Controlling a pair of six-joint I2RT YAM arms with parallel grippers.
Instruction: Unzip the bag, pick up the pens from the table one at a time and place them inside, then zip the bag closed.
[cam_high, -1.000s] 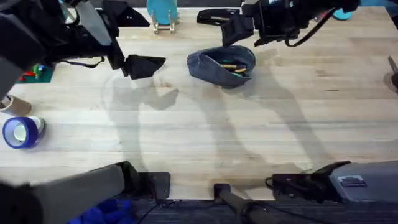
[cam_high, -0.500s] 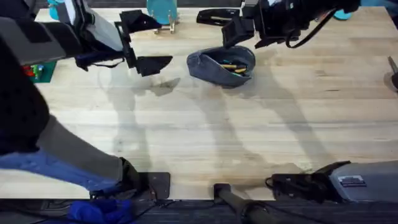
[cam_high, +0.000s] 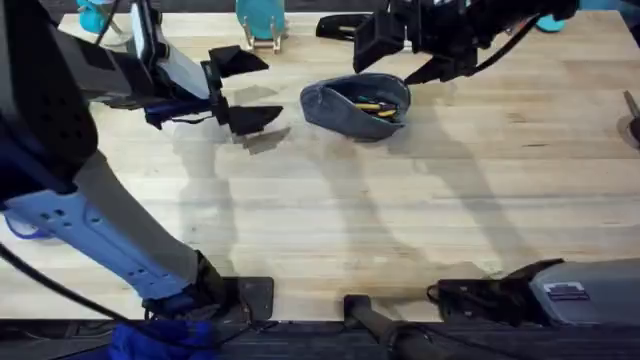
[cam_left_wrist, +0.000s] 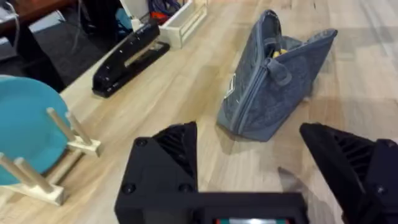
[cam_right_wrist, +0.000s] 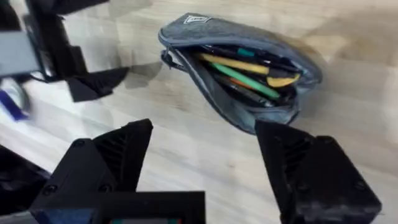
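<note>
The grey-blue bag (cam_high: 350, 104) lies unzipped at the table's far middle, with several pens (cam_high: 370, 106) inside it. In the right wrist view the bag (cam_right_wrist: 205, 34) gapes open, showing yellow, green and orange pens (cam_right_wrist: 245, 76). My left gripper (cam_high: 246, 90) hangs open just left of the bag, not touching it. From the left wrist the bag (cam_left_wrist: 264, 102) stands ahead of that open gripper (cam_left_wrist: 261, 168). My right gripper (cam_high: 402, 52) is open above the bag's far side, and its wrist view shows the gripper (cam_right_wrist: 205, 165) holding nothing.
A black stapler (cam_high: 338, 26) (cam_left_wrist: 129, 57) lies behind the bag. A teal plate on a wooden rack (cam_high: 262, 22) (cam_left_wrist: 28, 134) stands at the far edge, with a white tray (cam_left_wrist: 181, 23) beyond the stapler. The light wooden table (cam_high: 400, 210) spreads bare in front.
My left arm has swung right, bringing its open gripper closer to the bag. The right gripper has stayed over the bag. The bag has not moved.
</note>
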